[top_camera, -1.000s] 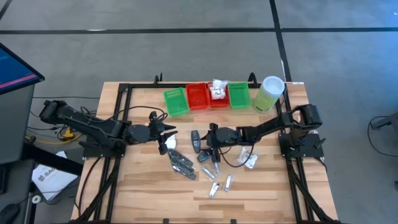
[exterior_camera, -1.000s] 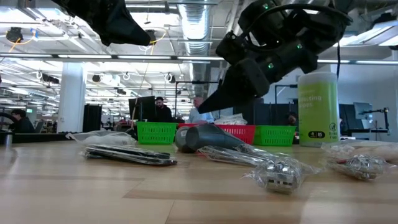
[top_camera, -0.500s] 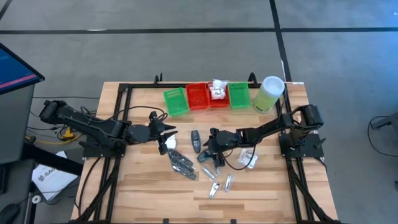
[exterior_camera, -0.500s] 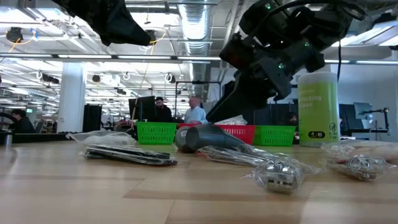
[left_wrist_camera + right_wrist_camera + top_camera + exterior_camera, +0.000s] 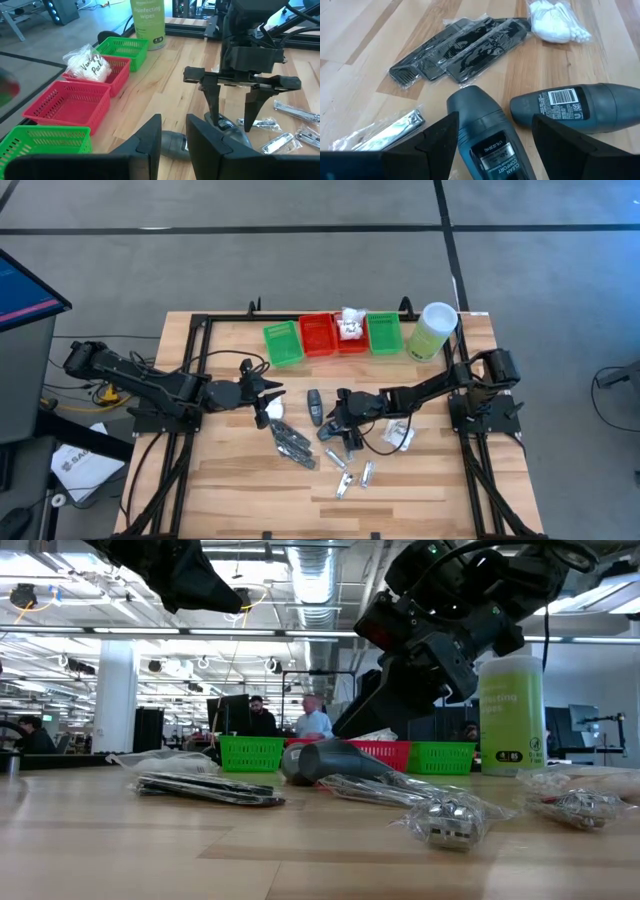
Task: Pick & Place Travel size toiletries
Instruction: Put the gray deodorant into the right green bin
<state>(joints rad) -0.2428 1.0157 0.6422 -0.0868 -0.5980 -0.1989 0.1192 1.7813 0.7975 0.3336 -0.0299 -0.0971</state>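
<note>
Right gripper down over the deodorant, jaws wide, nothing picked yet.

On my left, the left gripper (image 5: 268, 392) hovers near the white soft packet of cotton swabs (image 5: 274, 409), fingers partly closed; I see nothing held in it. Left of centre lie the black narrow combs in clear wrap (image 5: 292, 444). Over the last second my right gripper (image 5: 345, 408) has stayed low over the middle of the wooden counter (image 5: 230, 490), jaws spread wide and empty, straddling one dark grey oval roll-on deodorant (image 5: 485, 132). I read that as lined up for the grasp, closing not begun. That deodorant lies flat, long axis running along the gripper's reach, rounded end pointing away from it; its twin (image 5: 580, 106) lies crosswise just beside. Silver nail clippers in wrap (image 5: 358, 476) lie nearer the front edge.
</note>
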